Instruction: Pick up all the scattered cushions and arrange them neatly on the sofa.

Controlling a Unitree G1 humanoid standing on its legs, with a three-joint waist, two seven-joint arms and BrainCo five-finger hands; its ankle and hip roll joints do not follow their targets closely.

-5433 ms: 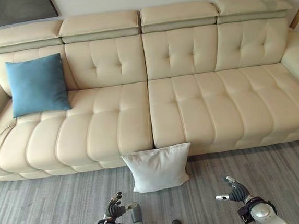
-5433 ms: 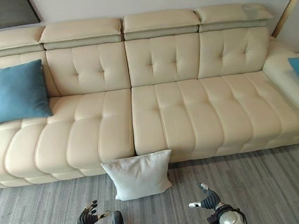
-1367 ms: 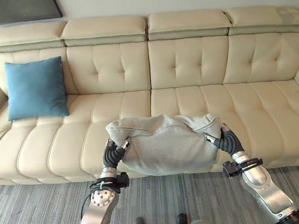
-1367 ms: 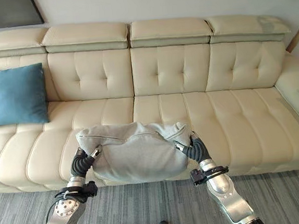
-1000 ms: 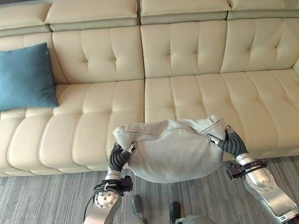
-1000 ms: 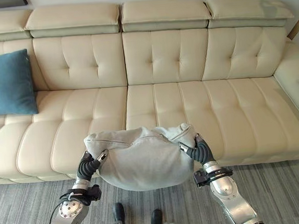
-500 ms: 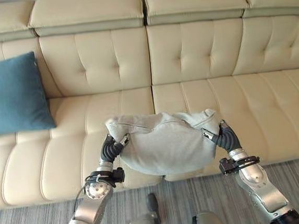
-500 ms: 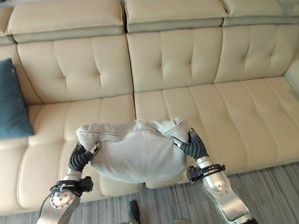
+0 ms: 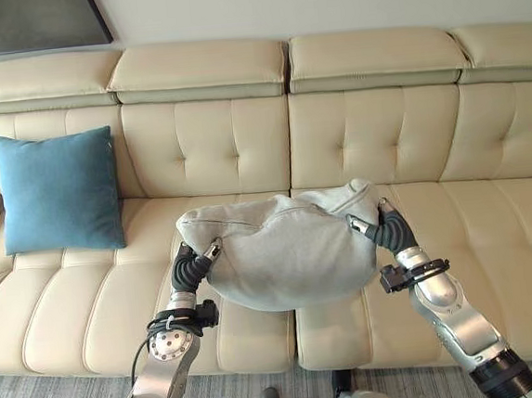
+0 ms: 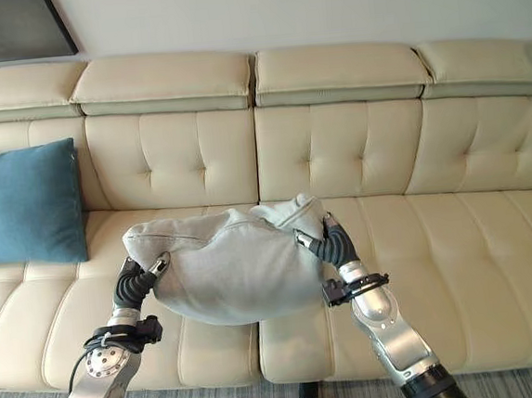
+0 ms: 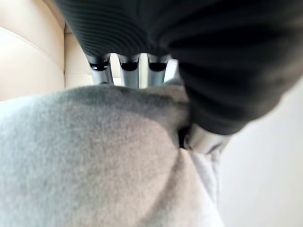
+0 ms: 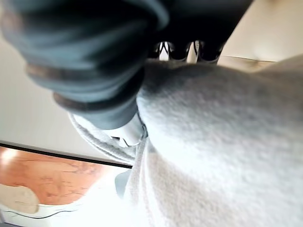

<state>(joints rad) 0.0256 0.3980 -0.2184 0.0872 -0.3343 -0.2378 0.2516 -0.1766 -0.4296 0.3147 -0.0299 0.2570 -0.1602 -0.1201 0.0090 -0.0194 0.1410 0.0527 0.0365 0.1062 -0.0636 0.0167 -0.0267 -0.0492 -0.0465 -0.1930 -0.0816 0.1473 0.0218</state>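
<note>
Left eye view: the grey cushion (image 9: 285, 253) hangs above the sofa (image 9: 383, 151) seat's middle, near its front edge, pinched at its ends by the left hand (image 9: 193, 264) and right hand (image 9: 387, 229); a blue cushion (image 9: 58, 192) leans at the sofa's left end. Sagging fabric could slip from such shallow corner pinches. Left wrist view: fingers (image 11: 128, 71) and thumb clamp a fold of cushion. Right wrist view: the right hand's thumb (image 12: 128, 132) presses into cloth, fingers curled over it.
</note>
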